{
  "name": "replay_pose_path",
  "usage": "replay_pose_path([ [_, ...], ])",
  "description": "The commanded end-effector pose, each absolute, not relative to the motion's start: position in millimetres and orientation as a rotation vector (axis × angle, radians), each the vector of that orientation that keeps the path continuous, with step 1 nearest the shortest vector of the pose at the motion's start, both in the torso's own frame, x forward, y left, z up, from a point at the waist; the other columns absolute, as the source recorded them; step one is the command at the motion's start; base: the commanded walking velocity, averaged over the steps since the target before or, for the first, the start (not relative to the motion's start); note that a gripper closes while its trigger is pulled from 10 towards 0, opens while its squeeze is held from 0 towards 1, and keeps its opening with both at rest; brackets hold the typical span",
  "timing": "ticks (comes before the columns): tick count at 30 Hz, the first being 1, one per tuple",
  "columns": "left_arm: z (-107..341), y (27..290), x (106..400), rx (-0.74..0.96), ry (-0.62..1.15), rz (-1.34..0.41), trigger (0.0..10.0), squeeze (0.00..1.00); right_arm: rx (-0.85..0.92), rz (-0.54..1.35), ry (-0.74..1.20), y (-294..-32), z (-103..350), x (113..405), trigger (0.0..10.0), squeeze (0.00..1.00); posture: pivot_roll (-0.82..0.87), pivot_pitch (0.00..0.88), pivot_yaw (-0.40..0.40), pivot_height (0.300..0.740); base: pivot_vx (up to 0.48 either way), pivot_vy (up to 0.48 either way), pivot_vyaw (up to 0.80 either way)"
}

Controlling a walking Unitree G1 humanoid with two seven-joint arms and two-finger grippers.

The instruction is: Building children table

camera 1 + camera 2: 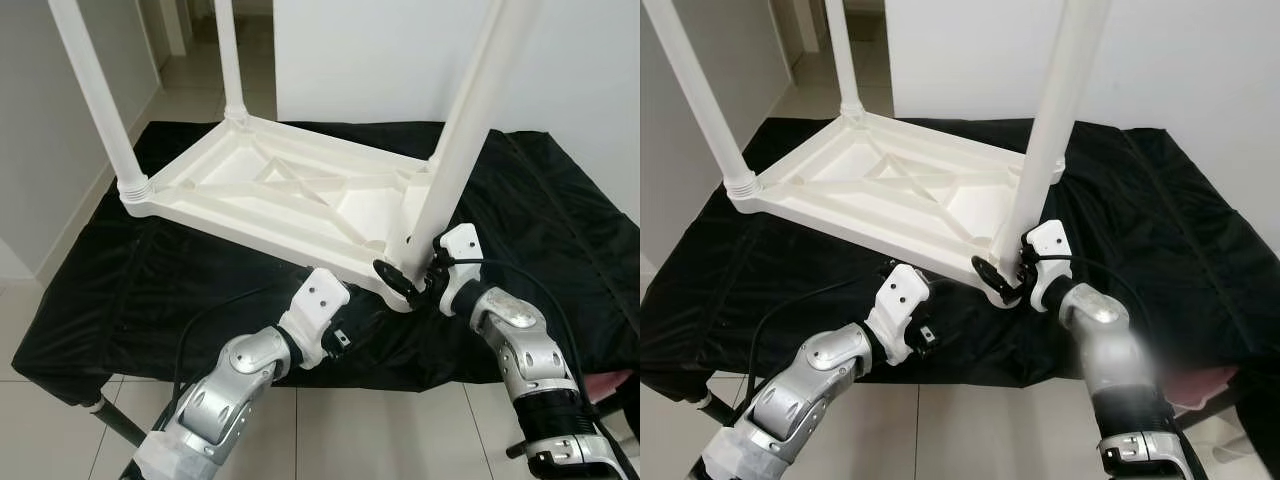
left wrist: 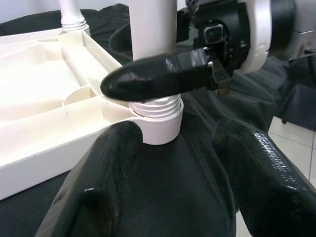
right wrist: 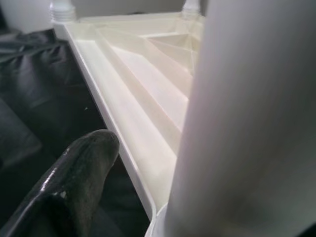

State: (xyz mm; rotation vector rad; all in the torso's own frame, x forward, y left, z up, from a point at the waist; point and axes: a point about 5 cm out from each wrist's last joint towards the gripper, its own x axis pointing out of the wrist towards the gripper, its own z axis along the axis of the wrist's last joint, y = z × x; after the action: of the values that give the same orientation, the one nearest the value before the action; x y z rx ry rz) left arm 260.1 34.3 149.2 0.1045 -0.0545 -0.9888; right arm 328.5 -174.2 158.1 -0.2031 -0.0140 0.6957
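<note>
Children's table [image 1: 290, 195] — white moulded plastic, upside down on the black-draped bench [image 1: 150, 290]. I judge it light, stiff, slippery. Right gripper [image 1: 412, 277] jaws are open around the near leg [image 1: 455, 150] just above its threaded base — best place to hold. Left gripper [image 2: 182, 168] spread, empty.

White plastic table [image 1: 290, 195] lies upside down on black cloth [image 1: 150, 290], white legs [image 1: 465, 130] pointing up.
</note>
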Motion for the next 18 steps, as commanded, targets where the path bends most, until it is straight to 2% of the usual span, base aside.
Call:
replay_pose_path([
  [1,147,32,259,0.12,-0.042,-1.041,10.0,0.0,-0.222,0.729,0.008,-173,154,331,10.0,0.0,-0.03,0.007,-0.01,0.74,0.0,0.0,0.0],
  [4,147,32,259,0.121,-0.043,-1.04,10.0,0.0,-0.224,0.739,0.02,-173,152,334,10.0,0.0,-0.02,0.006,-0.016,0.74,0.0,0.0,0.0],
  [5,148,32,259,0.122,-0.046,-1.037,10.0,0.0,-0.231,0.747,0.032,-174,149,337,6.2,0.0,-0.02,0.005,-0.019,0.74,0.0,0.0,0.0],
  [6,148,32,260,0.121,-0.048,-1.032,10.0,0.0,-0.228,0.756,0.045,-174,147,338,3.3,0.0,-0.01,0.005,-0.025,0.74,0.0,0.0,0.0],
  [7,148,32,260,0.121,-0.048,-1.032,10.0,0.0,-0.228,0.756,0.045,-174,147,338,3.3,0.0,-0.01,0.005,-0.025,0.74,0.0,0.0,0.0],
  [8,149,32,260,0.12,-0.05,-1.027,10.0,0.0,-0.234,0.761,0.058,-175,144,339,0.7,0.0,-0.01,0.006,-0.026,0.74,0.0,0.0,0.0],
  [9,149,33,260,0.119,-0.051,-1.022,10.0,0.0,-0.232,0.765,0.073,-177,140,339,0.0,0.0,-0.01,0.008,-0.028,0.74,0.0,0.0,0.0],
  [18,148,33,259,0.116,-0.048,-1.019,10.0,0.0,-0.226,0.765,0.098,-184,131,338,0.0,0.0,-0.02,0.018,-0.023,0.74,0.0,0.0,0.0],
])
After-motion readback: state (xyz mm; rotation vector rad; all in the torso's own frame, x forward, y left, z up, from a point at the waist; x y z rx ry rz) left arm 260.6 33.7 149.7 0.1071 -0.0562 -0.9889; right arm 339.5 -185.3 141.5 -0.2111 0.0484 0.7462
